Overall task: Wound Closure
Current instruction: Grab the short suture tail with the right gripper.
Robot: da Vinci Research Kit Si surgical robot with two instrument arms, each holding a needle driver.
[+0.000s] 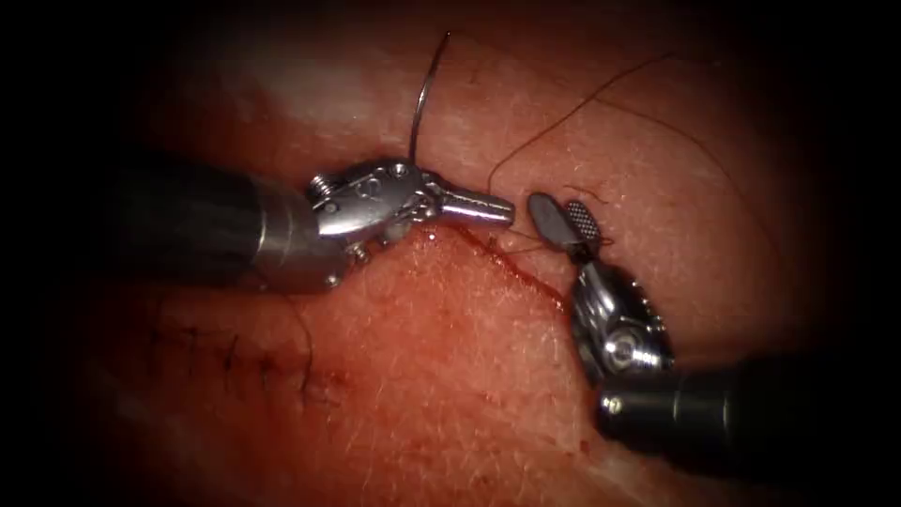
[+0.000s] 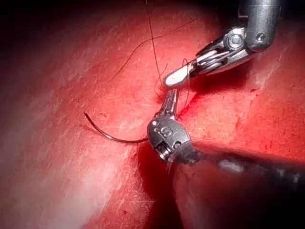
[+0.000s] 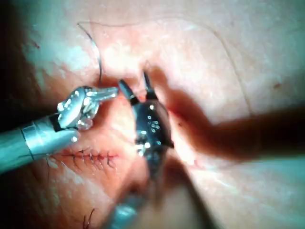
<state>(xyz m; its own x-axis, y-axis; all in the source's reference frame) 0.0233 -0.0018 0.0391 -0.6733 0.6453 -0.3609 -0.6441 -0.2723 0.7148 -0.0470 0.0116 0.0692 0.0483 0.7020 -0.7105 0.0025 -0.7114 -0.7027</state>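
Observation:
My left tool [image 1: 481,209] comes in from the left with its jaws shut, their tip at the cut's [image 1: 514,267] upper end. The dark thread [image 1: 563,115] curves down to that tip, and the jaws seem to pinch it. From behind this tool's wrist the curved needle [image 1: 424,94] rises away over the tissue [image 1: 422,376], out of the tissue and held by neither tool. It also shows as the needle [image 2: 110,134] beside the left tool [image 2: 167,102]. Just right of the left tip, my right tool [image 1: 561,222] stands open with nothing between its jaws, seen again as the right tool [image 3: 136,87].
Red fluid [image 1: 526,278] lines the cut between the two tools. A finished row of dark stitches [image 1: 235,355] lies lower left, with the same stitches [image 3: 90,156] below the left shaft [image 3: 28,140]. A long loop of thread [image 1: 723,169] lies over the tissue on the right.

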